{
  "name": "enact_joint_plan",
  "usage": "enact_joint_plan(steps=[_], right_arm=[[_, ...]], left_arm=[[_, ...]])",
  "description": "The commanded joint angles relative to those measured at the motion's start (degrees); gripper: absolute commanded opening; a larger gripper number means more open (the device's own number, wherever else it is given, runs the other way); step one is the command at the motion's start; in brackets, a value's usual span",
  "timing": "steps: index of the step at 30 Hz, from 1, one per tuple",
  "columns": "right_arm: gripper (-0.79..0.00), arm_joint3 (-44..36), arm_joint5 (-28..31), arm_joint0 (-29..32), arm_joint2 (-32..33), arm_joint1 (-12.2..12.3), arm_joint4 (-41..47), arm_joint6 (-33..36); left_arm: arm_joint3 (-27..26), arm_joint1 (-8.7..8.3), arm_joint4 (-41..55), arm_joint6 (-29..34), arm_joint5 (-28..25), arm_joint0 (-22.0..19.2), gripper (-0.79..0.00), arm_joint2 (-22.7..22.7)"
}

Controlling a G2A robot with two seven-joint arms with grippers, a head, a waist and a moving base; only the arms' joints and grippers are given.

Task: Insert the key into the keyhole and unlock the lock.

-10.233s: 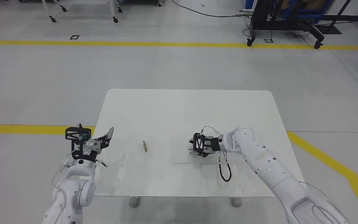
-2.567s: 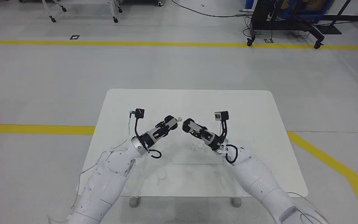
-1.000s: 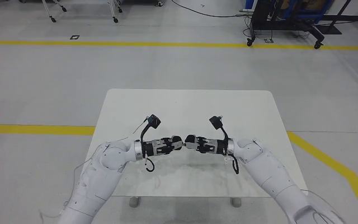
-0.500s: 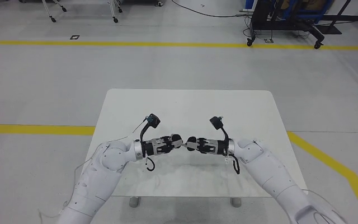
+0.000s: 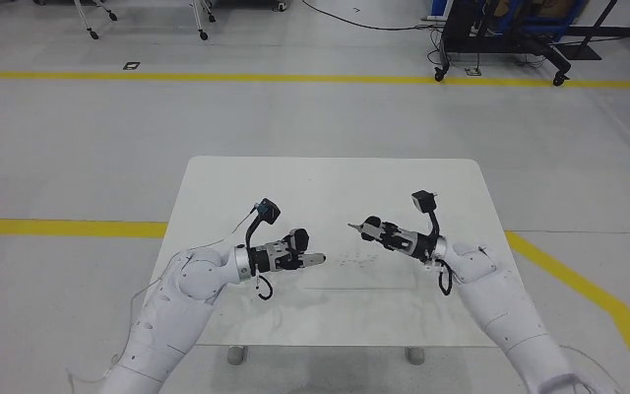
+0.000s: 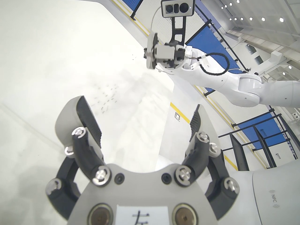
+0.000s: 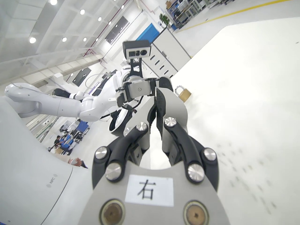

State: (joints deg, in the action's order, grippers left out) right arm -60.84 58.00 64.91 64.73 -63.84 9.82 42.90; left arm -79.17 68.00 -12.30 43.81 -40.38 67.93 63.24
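1. The left gripper (image 6: 140,120) hung low over the white table (image 5: 394,187), near its front middle. Its 2 fingers were spread wide with nothing between them.
2. The right gripper (image 7: 159,87) was held above the table, pointing toward the left one and well apart from it. Its fingers were pressed together, and whether the key sat between them could not be told.
3. The brass padlock (image 7: 182,94) lay on the table near the left gripper, held by neither gripper.
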Motion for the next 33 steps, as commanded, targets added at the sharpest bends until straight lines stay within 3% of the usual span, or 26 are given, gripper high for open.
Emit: enact_joint_plan(steps=[1,7,10,12,15,19,22,25,29,31,33], right_arm=[[-0.785,0.03,0.00,-0.05,-0.57,-0.05,0.00,0.08],[-0.785,0.03,0.00,-0.05,-0.57,-0.05,0.00,0.08],[-0.785,0.03,0.00,-0.05,-0.57,-0.05,0.00,0.08],[-0.785,0.03,0.00,-0.05,-0.57,-0.05,0.00,0.08],[-0.785,0.03,0.00,-0.05,-0.57,-0.05,0.00,0.08],[-0.785,0.03,0.00,-0.05,-0.57,-0.05,0.00,0.08],[-0.785,0.03,0.00,-0.05,-0.57,-0.05,0.00,0.08],[-0.785,0.03,0.00,-0.05,-0.57,-0.05,0.00,0.08],[-0.785,0.03,0.00,-0.05,-0.57,-0.05,0.00,0.08],[-0.785,0.03,0.00,-0.05,-0.57,-0.05,0.00,0.08],[-0.785,0.03,0.00,-0.05,-0.57,-0.05,0.00,0.08]], left_arm=[[0.00,0.00,0.00,0.00,0.00,0.00,0.000,0.00],[-0.44,-0.06,-0.63,-0.91,0.68,0.27,0.000,0.27],[-3.39,-1.08,-6.29,-2.47,3.50,2.04,0.000,4.05],[-7.91,-2.16,-9.86,-2.42,5.70,4.95,0.000,8.24],[-18.20,-3.96,-16.68,2.70,10.73,10.31,0.000,15.12],[-33.87,-5.46,-26.45,13.75,23.66,16.77,0.000,21.12],[-40.27,-5.93,-36.17,22.95,34.44,18.77,0.000,21.11],[-40.79,-5.76,-42.82,27.62,42.28,18.52,0.000,17.31],[-33.84,-4.98,-41.23,29.57,47.44,14.34,-0.003,12.15],[-30.39,-4.51,-40.92,28.78,50.20,11.97,-0.105,10.07],[-27.40,-4.08,-40.72,27.59,52.55,9.78,-0.139,8.56]])
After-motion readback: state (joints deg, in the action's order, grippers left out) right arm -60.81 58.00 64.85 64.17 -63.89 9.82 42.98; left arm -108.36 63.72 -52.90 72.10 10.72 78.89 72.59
